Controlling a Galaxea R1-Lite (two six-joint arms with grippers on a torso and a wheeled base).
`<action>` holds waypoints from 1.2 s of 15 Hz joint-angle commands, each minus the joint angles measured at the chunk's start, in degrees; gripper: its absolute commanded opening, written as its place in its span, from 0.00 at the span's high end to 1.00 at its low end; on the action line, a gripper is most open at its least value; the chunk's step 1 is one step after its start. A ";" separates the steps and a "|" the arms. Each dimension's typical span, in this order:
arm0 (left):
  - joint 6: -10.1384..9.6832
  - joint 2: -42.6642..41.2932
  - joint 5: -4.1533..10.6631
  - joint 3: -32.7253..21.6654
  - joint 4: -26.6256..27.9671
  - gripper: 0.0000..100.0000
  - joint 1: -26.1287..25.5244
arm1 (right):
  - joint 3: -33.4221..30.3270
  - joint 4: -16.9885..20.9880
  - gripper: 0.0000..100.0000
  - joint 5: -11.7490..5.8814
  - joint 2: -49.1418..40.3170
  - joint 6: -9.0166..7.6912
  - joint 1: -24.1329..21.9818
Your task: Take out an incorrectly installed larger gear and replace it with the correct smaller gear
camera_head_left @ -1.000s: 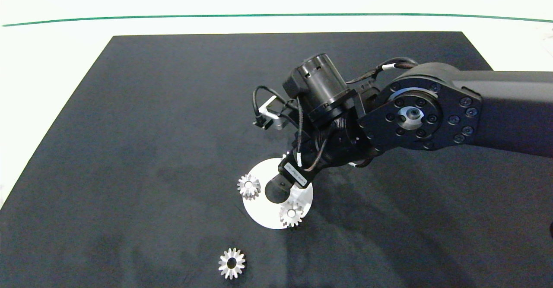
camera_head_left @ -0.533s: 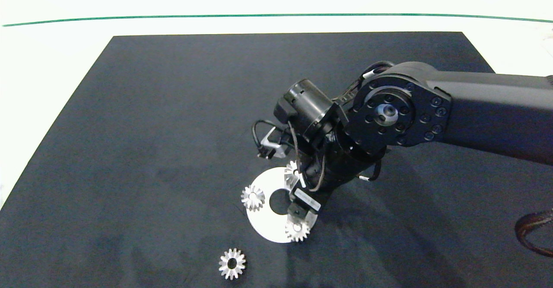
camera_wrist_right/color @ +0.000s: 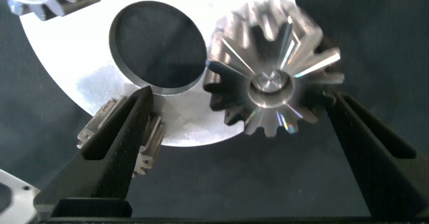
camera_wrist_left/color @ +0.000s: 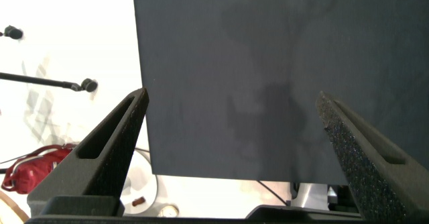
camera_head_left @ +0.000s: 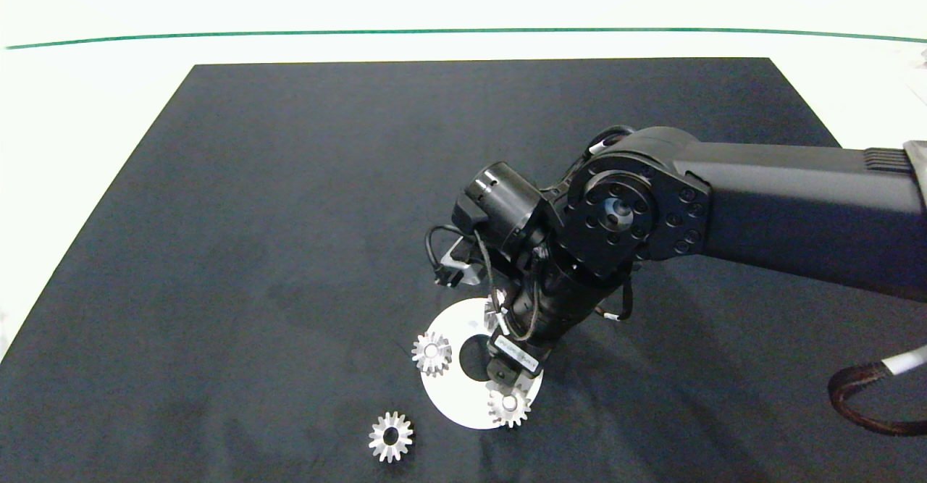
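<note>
A silver round plate (camera_head_left: 452,389) with a centre hole lies on the black mat and carries three silver bevel gears. My right gripper (camera_head_left: 507,383) hangs open over the gear at the plate's far side, which looks like the larger gear (camera_head_left: 510,407). In the right wrist view this larger gear (camera_wrist_right/color: 271,83) sits on a pin between the spread fingers (camera_wrist_right/color: 114,150) of the right gripper (camera_wrist_right/color: 241,103), untouched. A loose smaller gear (camera_head_left: 390,437) with an open centre hole lies on the mat, near left of the plate. My left gripper (camera_wrist_left/color: 231,103) is open and holds nothing.
Two more gears stand on the plate: one at its left rim (camera_head_left: 432,353) and one at its near right. The black mat (camera_head_left: 253,215) covers a white table. The left gripper hovers at the mat's edge (camera_wrist_left/color: 201,176).
My right arm has swung toward the near edge, from over the plate's centre hole to the far-side gear. The plate with its gears has shifted the same way.
</note>
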 commanded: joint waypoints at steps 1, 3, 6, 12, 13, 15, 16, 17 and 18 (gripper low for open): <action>0.07 -0.08 0.08 -0.03 0.21 0.00 0.02 | 0.04 4.88 0.00 -0.06 -1.44 2.47 -0.01; 0.07 -0.17 0.08 -0.03 0.21 0.00 0.02 | 0.04 5.05 0.00 0.03 -3.90 3.09 0.08; 0.07 -0.34 0.08 -0.03 0.21 0.00 0.02 | 0.19 -14.02 0.00 -0.33 -10.06 2.74 0.43; 0.16 -0.43 0.08 0.06 0.30 0.00 -0.07 | 20.50 -27.64 0.00 -0.41 -16.03 2.30 0.43; 0.16 -0.43 0.08 0.06 0.30 0.00 -0.07 | 20.59 -27.64 0.00 -0.33 -16.12 2.21 0.43; 0.16 -0.43 0.08 0.06 0.30 0.00 -0.07 | 20.85 -27.47 0.00 -0.41 -16.38 1.51 0.52; 0.16 -0.43 0.08 0.06 0.30 0.00 -0.07 | 21.02 -27.47 0.00 -0.33 -16.82 1.33 0.52; 0.16 -0.43 0.08 0.06 0.30 0.00 -0.07 | 21.64 -27.47 0.00 -0.33 -17.61 1.33 0.70; 0.16 -0.43 0.08 0.06 0.30 0.00 -0.07 | 22.34 -27.47 0.00 -0.41 -17.97 1.33 0.78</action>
